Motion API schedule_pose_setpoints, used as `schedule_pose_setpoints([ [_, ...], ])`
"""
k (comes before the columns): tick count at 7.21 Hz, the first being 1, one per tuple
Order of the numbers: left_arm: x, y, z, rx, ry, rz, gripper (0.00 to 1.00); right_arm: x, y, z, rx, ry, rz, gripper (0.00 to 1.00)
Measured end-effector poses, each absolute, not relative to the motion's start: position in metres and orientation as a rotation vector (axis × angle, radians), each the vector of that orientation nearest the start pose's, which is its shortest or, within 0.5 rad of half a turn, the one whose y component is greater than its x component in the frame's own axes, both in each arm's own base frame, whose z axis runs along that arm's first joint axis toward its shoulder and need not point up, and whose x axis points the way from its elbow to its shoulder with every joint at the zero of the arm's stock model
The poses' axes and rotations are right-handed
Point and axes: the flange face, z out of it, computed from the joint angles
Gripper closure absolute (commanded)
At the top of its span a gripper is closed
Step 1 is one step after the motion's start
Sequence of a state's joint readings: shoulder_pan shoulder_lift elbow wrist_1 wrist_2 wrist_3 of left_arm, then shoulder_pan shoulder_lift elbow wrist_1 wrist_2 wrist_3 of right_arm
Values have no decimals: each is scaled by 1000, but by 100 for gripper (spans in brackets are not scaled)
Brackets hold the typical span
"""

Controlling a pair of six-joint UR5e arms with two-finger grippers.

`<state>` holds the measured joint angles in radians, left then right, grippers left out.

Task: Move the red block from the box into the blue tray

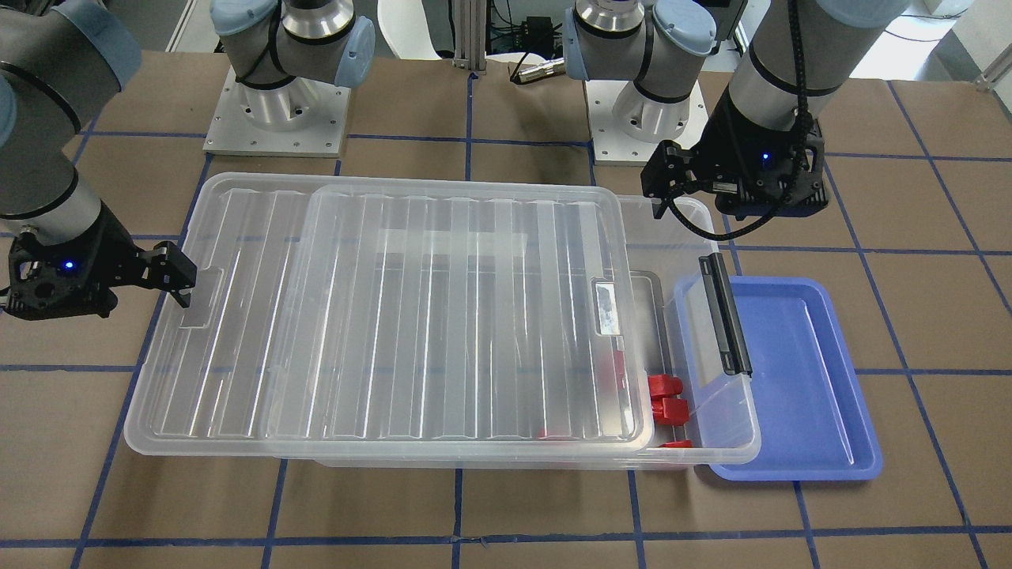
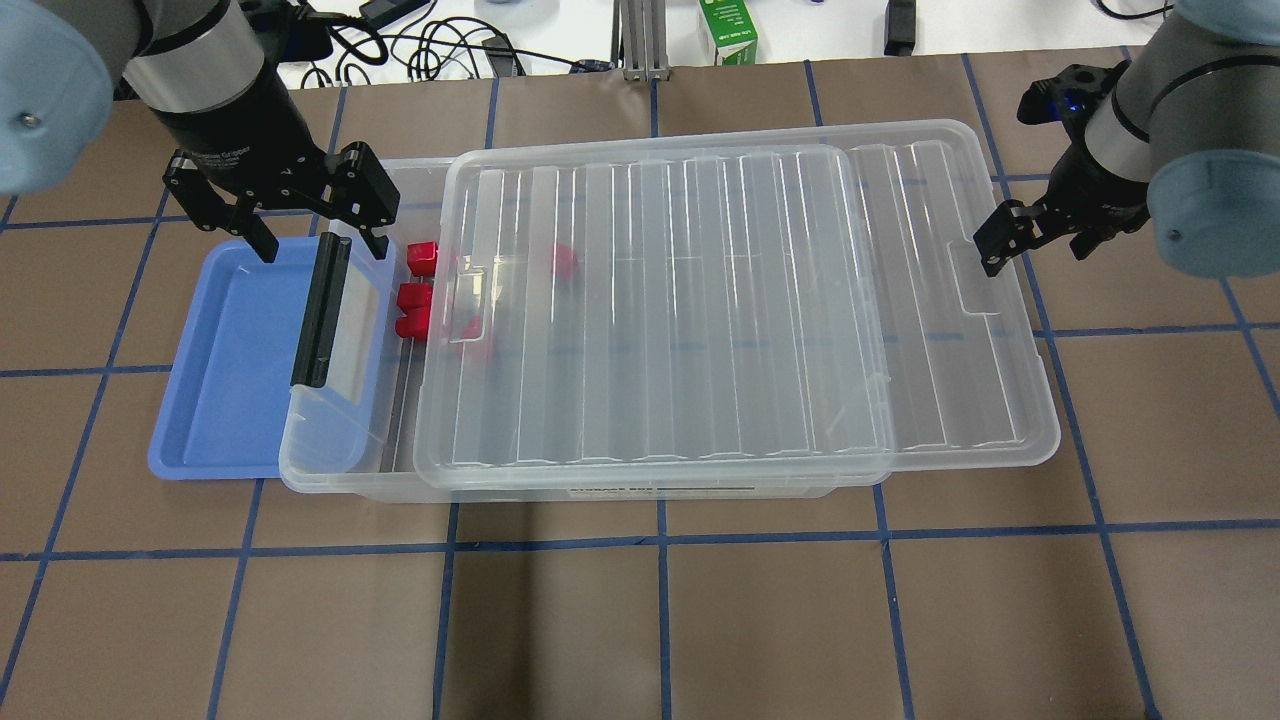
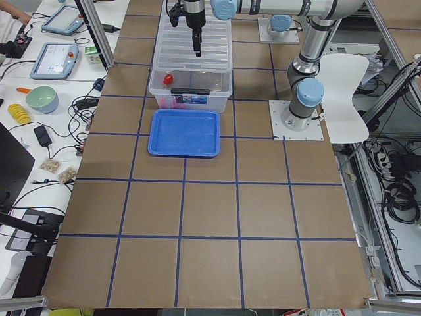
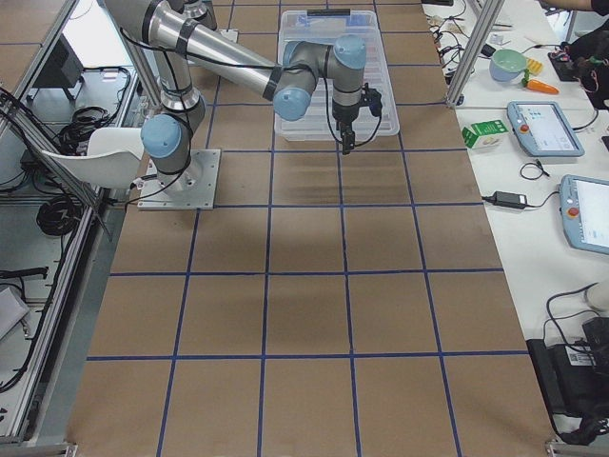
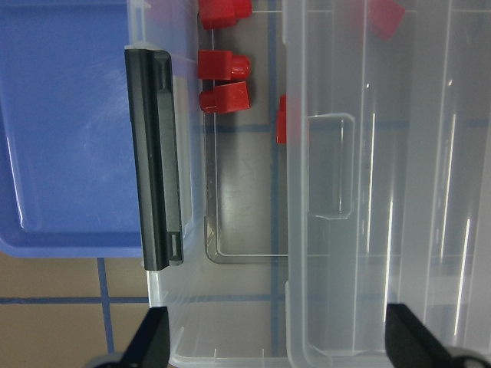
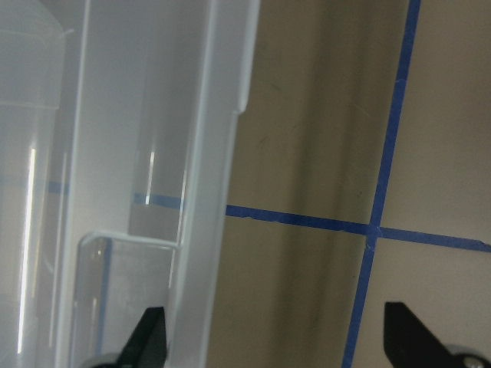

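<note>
The clear box [image 2: 335,478] lies across the table with its ribbed lid [image 2: 740,300] slid toward my right, which leaves a gap at the box's left end. Several red blocks [image 2: 413,296] lie in that gap and also show in the left wrist view [image 5: 224,64]; others sit blurred under the lid. The blue tray [image 2: 225,380] lies partly under the box's latch end and holds nothing. My left gripper [image 2: 318,230] is open and empty above the black latch bar [image 5: 157,153] and the box's far left corner. My right gripper [image 2: 1040,240] is open and empty at the lid's right end.
The lid's right end overhangs the box onto the brown, blue-taped table [image 2: 660,620]. A green carton [image 2: 728,30] and cables lie beyond the far edge. The arm bases [image 1: 277,118] stand behind the box.
</note>
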<state>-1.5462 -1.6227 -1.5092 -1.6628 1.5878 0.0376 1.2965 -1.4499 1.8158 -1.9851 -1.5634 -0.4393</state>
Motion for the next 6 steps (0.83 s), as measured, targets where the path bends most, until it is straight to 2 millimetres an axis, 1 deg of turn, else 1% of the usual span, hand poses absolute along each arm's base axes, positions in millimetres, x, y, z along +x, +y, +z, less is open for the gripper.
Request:
schedule_pose_setpoints([
  [2,-119,-511,480,24,3126,137,0,-34,-537,349,-315,3136,-67,1],
  [3,-118,-515,475,16,3131,135,0,-45,-536,350,-338,3135,-66,1],
  [5,-116,-536,456,-2,3134,97,0,-64,-534,350,-370,3134,-65,0],
  [6,-115,-547,442,-4,3134,84,0,-75,-532,350,-371,3134,-61,0],
])
